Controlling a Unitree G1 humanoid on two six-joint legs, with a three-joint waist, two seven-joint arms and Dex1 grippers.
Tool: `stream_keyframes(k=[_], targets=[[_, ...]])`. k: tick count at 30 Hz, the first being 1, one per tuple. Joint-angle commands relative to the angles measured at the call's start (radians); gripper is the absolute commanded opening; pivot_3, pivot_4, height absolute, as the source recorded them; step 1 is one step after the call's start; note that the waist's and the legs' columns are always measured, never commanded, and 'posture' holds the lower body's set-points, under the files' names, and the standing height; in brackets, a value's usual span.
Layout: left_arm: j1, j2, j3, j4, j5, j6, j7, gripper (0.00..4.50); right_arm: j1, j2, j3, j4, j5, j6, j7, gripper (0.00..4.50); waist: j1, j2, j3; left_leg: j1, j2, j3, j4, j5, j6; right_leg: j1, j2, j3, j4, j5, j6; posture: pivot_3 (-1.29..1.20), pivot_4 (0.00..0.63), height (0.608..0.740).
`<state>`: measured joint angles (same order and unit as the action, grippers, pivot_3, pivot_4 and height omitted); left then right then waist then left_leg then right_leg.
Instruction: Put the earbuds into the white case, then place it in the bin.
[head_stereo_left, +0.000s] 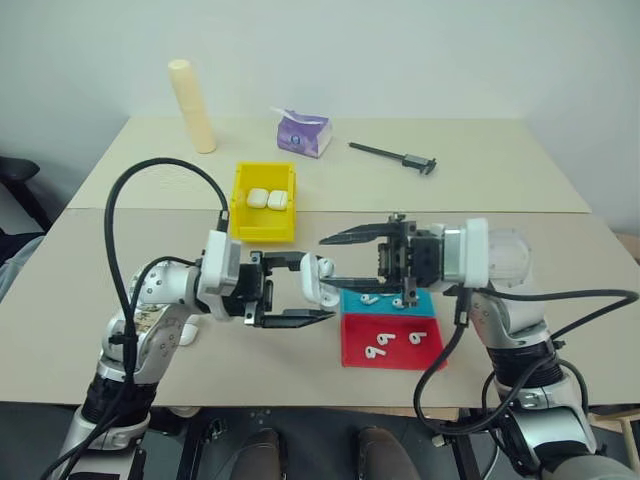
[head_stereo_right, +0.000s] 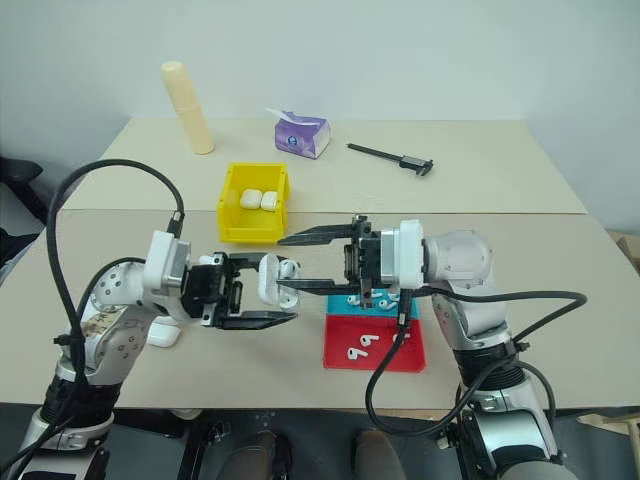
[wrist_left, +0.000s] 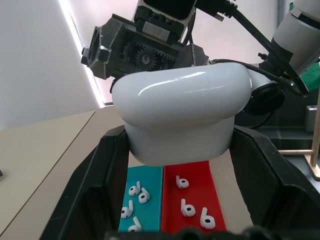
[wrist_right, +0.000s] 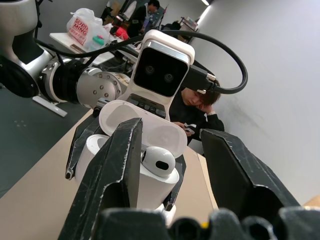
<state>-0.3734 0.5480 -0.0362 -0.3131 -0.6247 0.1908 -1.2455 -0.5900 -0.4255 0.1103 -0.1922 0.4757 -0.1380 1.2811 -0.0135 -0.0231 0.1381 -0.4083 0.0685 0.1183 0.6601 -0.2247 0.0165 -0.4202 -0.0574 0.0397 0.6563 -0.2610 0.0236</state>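
Note:
My left gripper (head_stereo_left: 315, 288) holds the white case (head_stereo_left: 318, 278) in the air over the table, shut on its body, with the lid flipped open. One of the earbuds (wrist_right: 157, 162) sits in the case's mouth. My right gripper (head_stereo_left: 326, 262) faces the case from the right, open, its fingers spread above and below the case's top. More earbuds lie below on the teal tray (head_stereo_left: 425, 300) and on the red tray (head_stereo_left: 352, 335). The yellow bin (head_stereo_left: 262, 228) stands farther back on the table with two white cases inside.
Another white case (head_stereo_left: 188, 330) lies on the table by my left arm. At the back stand a cream cylinder (head_stereo_left: 192, 105), a purple tissue pack (head_stereo_left: 303, 133) and a black caliper (head_stereo_left: 393, 156). A person (wrist_right: 197, 107) sits in the background.

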Motion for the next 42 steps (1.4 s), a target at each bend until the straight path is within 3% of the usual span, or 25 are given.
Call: stream_keyframes(k=[1,3,8,12,15,25,42], targets=[[-0.012,-0.013,0.013,-0.019,-0.010,-0.030,0.005,2.78,0.001,-0.030,0.005,-0.005,0.002,-0.023,0.037,2.22,0.000,0.000,0.000,0.000,0.000,0.000,0.000,0.000,0.000,0.000,0.000,0.000,0.000,0.000,0.000,0.00,0.150,0.740],[-0.005,-0.010,0.014,-0.012,0.002,-0.036,0.002,2.78,-0.005,-0.050,-0.013,-0.009,0.023,-0.013,0.048,2.22,0.001,0.000,0.000,0.000,0.000,0.000,0.000,0.000,0.000,0.000,0.000,0.000,0.000,0.000,0.000,0.00,0.150,0.740],[0.060,0.046,0.014,0.046,0.095,-0.111,-0.034,2.78,-0.093,-0.223,-0.064,0.001,0.049,0.155,0.071,2.22,-0.001,0.001,0.000,0.000,0.000,0.000,0.000,0.000,0.000,-0.001,-0.001,0.001,0.000,0.000,0.000,0.00,0.150,0.740],[0.158,0.095,0.031,0.065,0.142,-0.169,-0.052,2.78,-0.229,-0.387,0.055,0.119,-0.156,0.231,0.146,2.22,-0.003,0.001,0.000,0.001,0.000,0.000,-0.001,0.000,0.000,-0.001,0.000,0.001,0.000,0.000,-0.001,0.00,0.150,0.740],[0.221,0.114,0.035,0.060,0.169,-0.202,-0.041,2.78,-0.318,-0.437,0.179,0.221,-0.308,0.259,0.202,2.22,-0.003,0.001,0.001,0.001,0.001,0.001,-0.001,0.000,0.000,-0.002,-0.001,0.001,0.000,0.000,-0.001,0.00,0.150,0.740],[0.298,0.100,-0.002,0.058,0.263,-0.279,0.020,2.78,-0.428,-0.381,0.403,0.501,-0.620,0.146,0.257,2.22,0.001,0.001,0.001,-0.002,0.000,0.004,-0.001,0.000,0.000,-0.004,-0.002,0.001,0.000,-0.001,-0.001,0.00,0.150,0.740],[0.312,0.099,-0.024,0.025,0.272,-0.274,0.078,2.78,-0.395,-0.331,0.442,0.588,-0.783,0.051,0.204,2.22,0.001,0.001,0.001,-0.001,0.000,0.004,-0.001,0.000,0.000,-0.003,-0.001,0.001,0.000,0.000,-0.001,0.00,0.150,0.740]])
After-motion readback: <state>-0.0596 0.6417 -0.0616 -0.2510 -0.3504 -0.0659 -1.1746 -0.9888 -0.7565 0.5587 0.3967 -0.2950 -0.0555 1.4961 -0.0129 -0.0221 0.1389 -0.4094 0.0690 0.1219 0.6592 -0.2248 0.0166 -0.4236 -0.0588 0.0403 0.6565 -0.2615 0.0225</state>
